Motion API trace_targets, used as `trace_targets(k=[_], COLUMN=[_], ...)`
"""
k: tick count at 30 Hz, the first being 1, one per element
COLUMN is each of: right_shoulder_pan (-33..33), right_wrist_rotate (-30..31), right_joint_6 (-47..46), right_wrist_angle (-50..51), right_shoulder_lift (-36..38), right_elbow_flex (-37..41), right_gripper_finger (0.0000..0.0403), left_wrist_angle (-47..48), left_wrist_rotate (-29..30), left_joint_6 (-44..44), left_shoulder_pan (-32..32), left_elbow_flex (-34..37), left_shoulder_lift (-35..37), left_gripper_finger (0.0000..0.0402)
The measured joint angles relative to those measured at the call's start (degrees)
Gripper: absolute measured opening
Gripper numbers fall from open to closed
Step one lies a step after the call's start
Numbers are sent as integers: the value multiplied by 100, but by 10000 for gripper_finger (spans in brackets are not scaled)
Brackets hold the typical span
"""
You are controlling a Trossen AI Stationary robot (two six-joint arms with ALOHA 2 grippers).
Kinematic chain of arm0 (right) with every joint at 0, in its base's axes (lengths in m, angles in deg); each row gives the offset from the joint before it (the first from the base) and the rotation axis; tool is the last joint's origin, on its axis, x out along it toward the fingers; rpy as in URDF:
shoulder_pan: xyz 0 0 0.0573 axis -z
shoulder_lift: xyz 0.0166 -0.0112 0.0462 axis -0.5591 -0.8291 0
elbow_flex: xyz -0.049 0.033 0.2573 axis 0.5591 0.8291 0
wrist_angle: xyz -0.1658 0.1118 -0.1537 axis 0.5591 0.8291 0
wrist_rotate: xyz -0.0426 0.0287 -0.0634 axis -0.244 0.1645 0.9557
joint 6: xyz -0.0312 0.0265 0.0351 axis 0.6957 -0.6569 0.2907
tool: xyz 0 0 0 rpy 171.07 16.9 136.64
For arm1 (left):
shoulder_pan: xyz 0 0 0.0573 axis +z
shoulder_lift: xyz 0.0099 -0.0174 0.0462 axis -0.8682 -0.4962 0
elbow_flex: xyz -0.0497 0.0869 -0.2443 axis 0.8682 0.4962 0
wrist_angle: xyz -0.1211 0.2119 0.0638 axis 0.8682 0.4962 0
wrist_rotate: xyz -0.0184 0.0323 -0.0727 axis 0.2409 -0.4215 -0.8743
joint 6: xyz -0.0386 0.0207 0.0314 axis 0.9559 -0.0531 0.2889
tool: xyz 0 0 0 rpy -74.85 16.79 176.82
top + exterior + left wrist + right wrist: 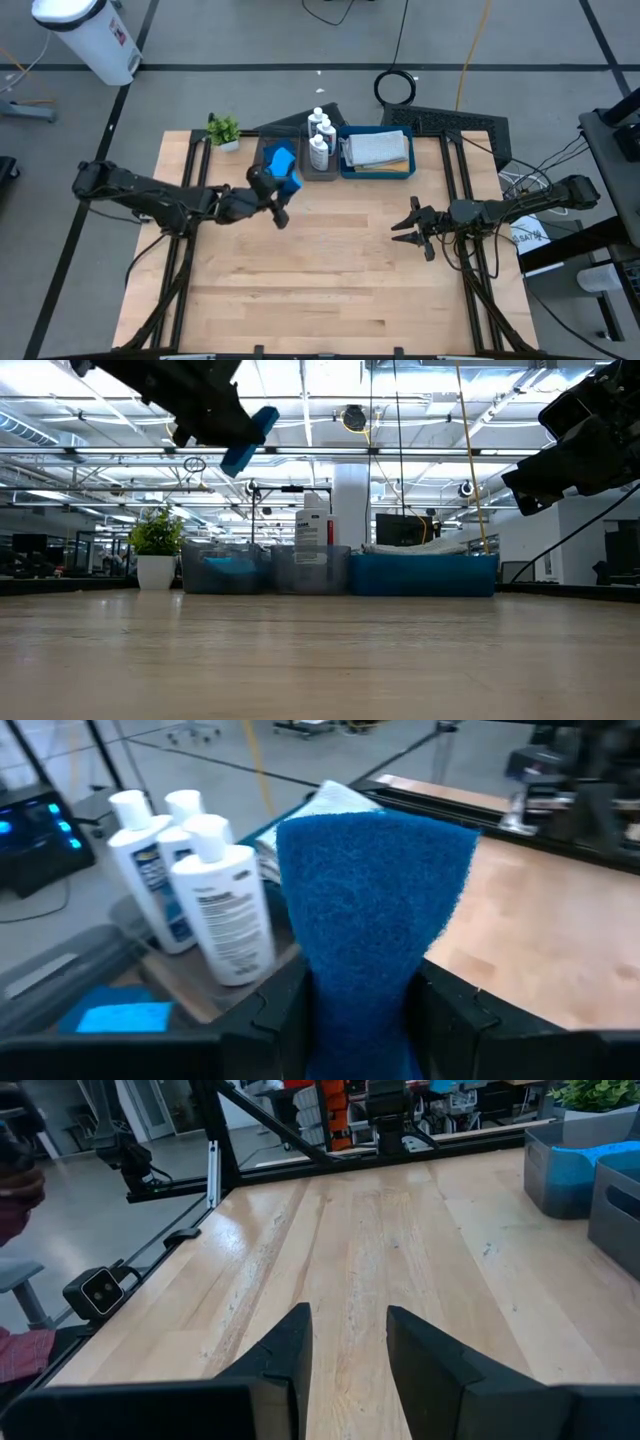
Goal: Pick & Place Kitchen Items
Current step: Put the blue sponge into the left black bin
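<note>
A dark-blue sponge [375, 910] is clamped between the fingers of the left gripper [283, 195] and is held up in the air, clear of the wooden table [330, 280]. In the high view the sponge is seen just in front of the grey tray [268, 152], on the side nearer the middle of the table; in the low view it hangs high above the tabletop, tilted, with the tray behind and below it. Inside that grey tray a light-blue sponge [112, 1017] is lying flat.

Just beside the grey tray, on its side away from the potted plant [224, 130], three white bottles with blue labels [320, 135] are standing upright and close together in a second small grey tray [322, 172]. Next along, touching that tray, a blue tray [378, 170] is seen, and a folded grey cloth [377, 148] is resting in it. The potted plant is set at the back corner of the table, near the grey tray on its outer side.

The right gripper [408, 226] is held over the table well away from the grey tray, on the far side of the blue tray from it and nearer the front. Its two fingers are parted with bare wood showing between them, and nothing is gripped.
</note>
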Motion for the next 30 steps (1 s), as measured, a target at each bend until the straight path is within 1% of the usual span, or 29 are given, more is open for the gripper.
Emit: trace_targets(k=[16, 30], right_shoulder_pan=[-1, -1], right_wrist_rotate=[0, 0], right_joint_6=[2, 4], right_wrist_angle=[2, 2], right_shoulder_lift=[0, -1], right_elbow_flex=[0, 0], right_gripper_finger=[100, 100], left_wrist_angle=[-151, -418], left_wrist_rotate=[-2, -46], left_joint_6=[-159, -207], left_shoulder_pan=[1180, 1938], left_elbow_flex=[0, 2], left_shoulder_lift=[-2, -2], left_gripper_finger=[141, 141])
